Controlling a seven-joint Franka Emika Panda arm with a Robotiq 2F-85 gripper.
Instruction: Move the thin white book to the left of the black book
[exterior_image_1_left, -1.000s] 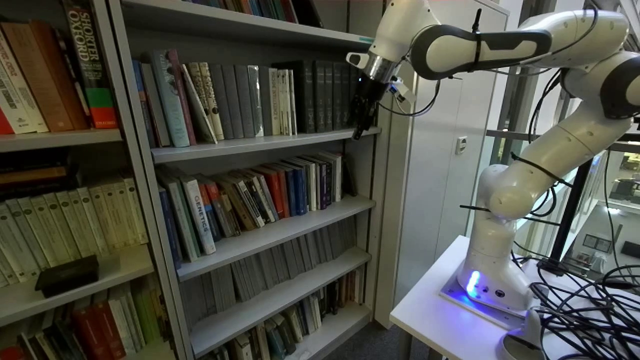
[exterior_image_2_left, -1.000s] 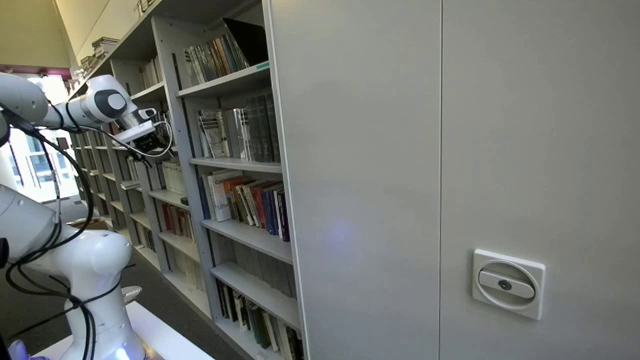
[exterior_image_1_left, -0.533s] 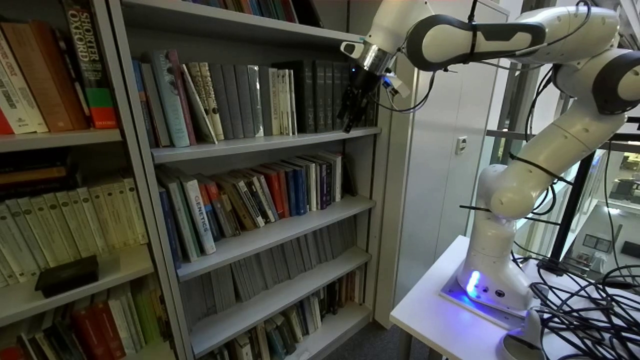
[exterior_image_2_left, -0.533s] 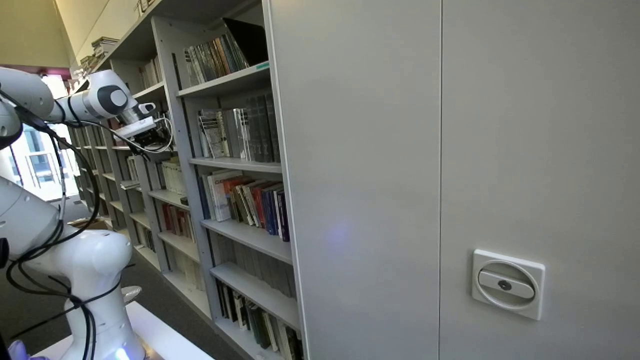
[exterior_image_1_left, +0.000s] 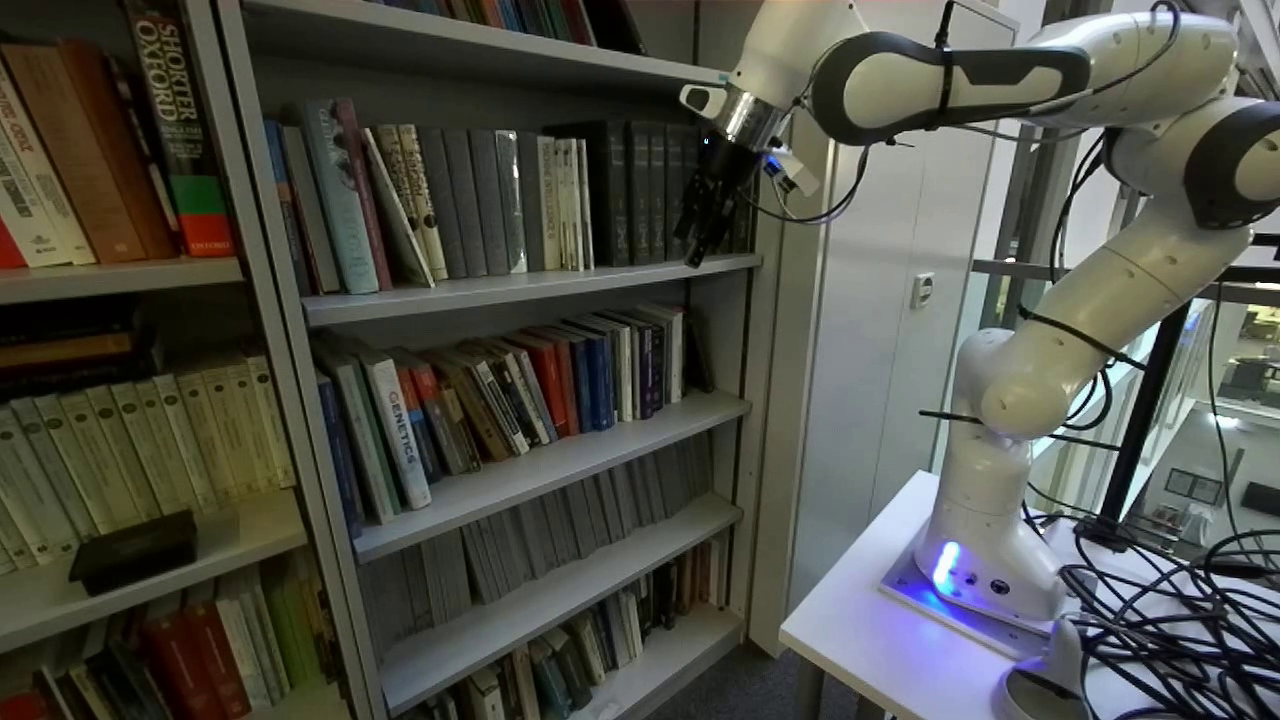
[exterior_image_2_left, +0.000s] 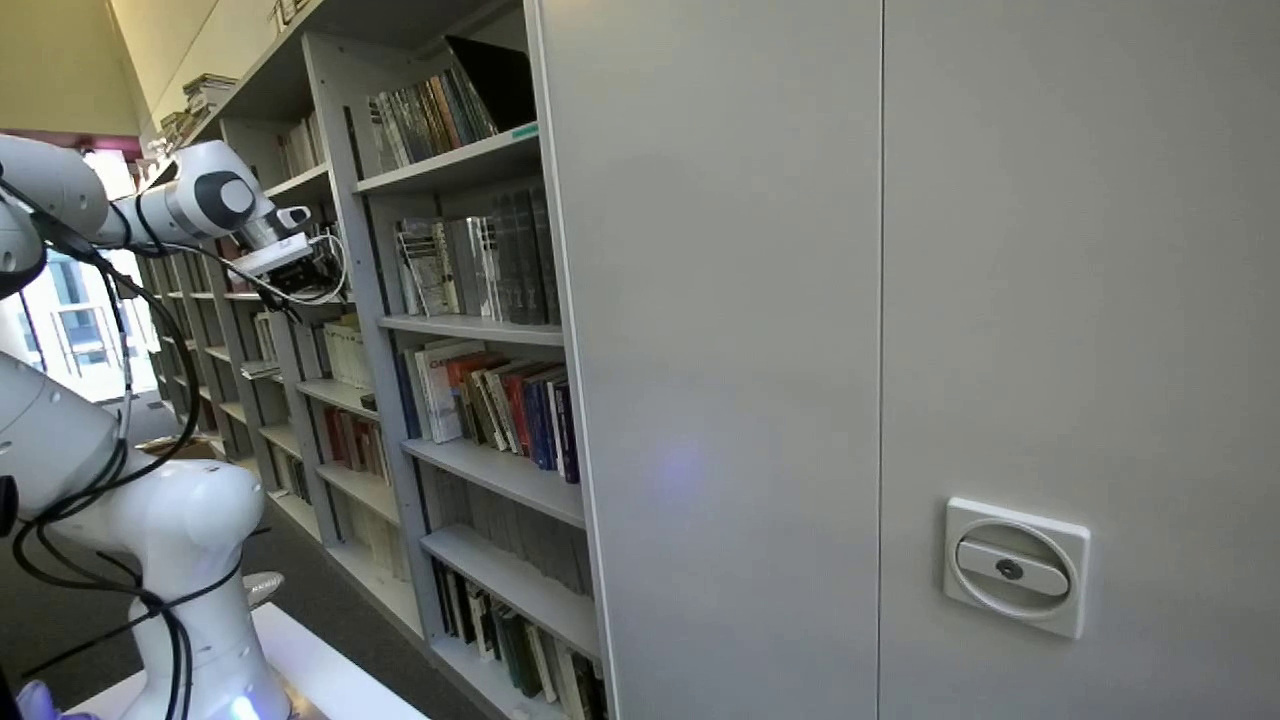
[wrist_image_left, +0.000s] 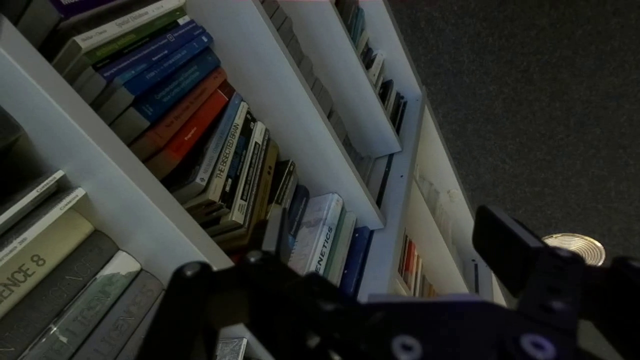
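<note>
Several slim white spines stand upright on the upper shelf, among them a thin white book just left of the thick black book. I cannot tell which slim spine is the task's. White spines and black books also show in an exterior view. In the wrist view, slim white spines lie at the left edge; the black book is out of view there. My gripper hangs in front of the right-hand black books, tilted down. In the wrist view my gripper is open, with nothing between its fingers.
The upper shelf has grey volumes and a leaning pale book. The shelf below holds coloured books, including a GENETICS book. A shelf board runs above. A cabinet door stands at the right.
Between one second and half a second ago, my gripper moved left and slightly up in an exterior view. It has stayed still since. The books have not moved.
</note>
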